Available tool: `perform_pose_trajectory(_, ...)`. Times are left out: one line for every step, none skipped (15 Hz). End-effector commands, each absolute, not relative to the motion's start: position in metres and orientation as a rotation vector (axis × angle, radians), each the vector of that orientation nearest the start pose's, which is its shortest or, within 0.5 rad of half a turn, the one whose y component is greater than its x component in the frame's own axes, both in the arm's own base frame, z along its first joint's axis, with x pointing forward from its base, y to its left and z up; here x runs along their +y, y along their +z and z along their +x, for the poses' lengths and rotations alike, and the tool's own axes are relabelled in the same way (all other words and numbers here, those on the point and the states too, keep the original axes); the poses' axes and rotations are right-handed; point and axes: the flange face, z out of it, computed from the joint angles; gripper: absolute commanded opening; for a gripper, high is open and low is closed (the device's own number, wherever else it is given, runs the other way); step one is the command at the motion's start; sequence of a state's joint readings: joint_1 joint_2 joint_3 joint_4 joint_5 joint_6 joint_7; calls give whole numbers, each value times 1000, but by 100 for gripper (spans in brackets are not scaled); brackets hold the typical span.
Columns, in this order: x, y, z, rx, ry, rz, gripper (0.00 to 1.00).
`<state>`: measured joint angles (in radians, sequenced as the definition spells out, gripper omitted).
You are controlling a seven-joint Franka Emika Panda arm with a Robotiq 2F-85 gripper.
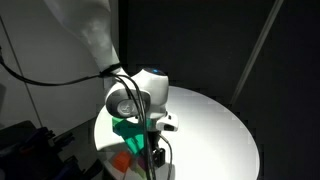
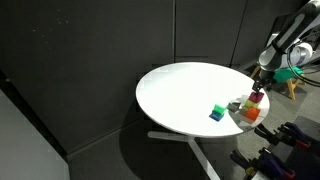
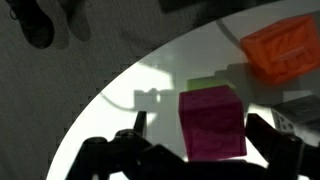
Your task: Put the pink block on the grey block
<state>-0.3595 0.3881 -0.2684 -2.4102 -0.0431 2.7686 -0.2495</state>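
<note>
white arm (image 1: 95, 30), dark pincer (image 3: 200, 122)

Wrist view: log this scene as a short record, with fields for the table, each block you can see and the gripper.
table: white round table, seen against a dark floor
pink block: centred in the wrist view
gripper: open, low over the table, jaws standing one on each side of the pink block
yellow-green block: showing just past the far edge of the pink block; whether they touch cannot be told
orange block: farther back on the table, apart from the pink block
stacking: whether the pink block is on the yellow-green block cannot be told
</note>
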Motion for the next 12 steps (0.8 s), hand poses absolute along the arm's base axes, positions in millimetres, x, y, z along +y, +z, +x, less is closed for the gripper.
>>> perform_pose_trajectory(-301, 156, 396, 496, 90, -3201, 100)
perform_pose_trajectory(-301, 155, 397, 499, 93, -3201, 100)
perform_pose_trajectory(-301, 155, 397, 500, 95, -3200, 100)
perform_pose_trajectory(-301, 154, 397, 504, 98, -3200, 100)
perform_pose_trajectory(-301, 154, 397, 510, 101, -3200, 100)
perform_pose_trajectory(-301, 153, 397, 515, 103, -3200, 100)
perform_pose_trajectory(-301, 153, 397, 517, 103, -3200, 100)
perform_pose_trajectory(-301, 152, 398, 520, 105, -3200, 100)
perform_pose_trajectory(-301, 152, 398, 521, 111, -3200, 100)
perform_pose_trajectory(-301, 151, 398, 522, 116, -3201, 80)
perform_pose_trajectory(-300, 150, 398, 524, 123, -3203, 73)
perform_pose_trajectory(-300, 149, 399, 524, 128, -3204, 66)
